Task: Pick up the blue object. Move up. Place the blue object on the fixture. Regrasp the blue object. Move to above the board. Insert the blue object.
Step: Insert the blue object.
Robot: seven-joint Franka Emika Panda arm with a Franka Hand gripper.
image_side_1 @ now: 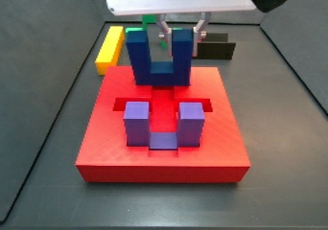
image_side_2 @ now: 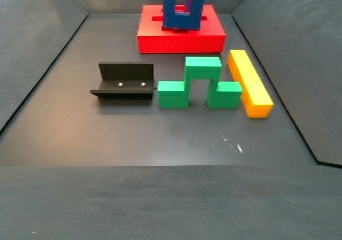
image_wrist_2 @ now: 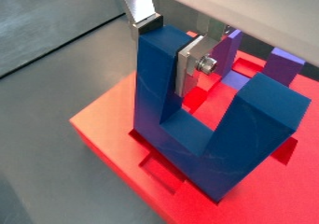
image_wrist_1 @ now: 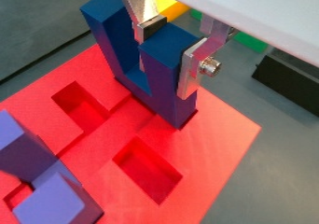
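A robot test cell in a lab — a bare dark grey floor point(image_side_2: 160, 134) walled by low dark panels point(image_side_2: 54, 54), holding only plain coloured test blocks. At the top centre of a side view the gripper point(image_side_1: 163, 33) hangs over a red board point(image_side_1: 164, 148); a black fixture point(image_side_2: 123, 84) sits at the upper right.
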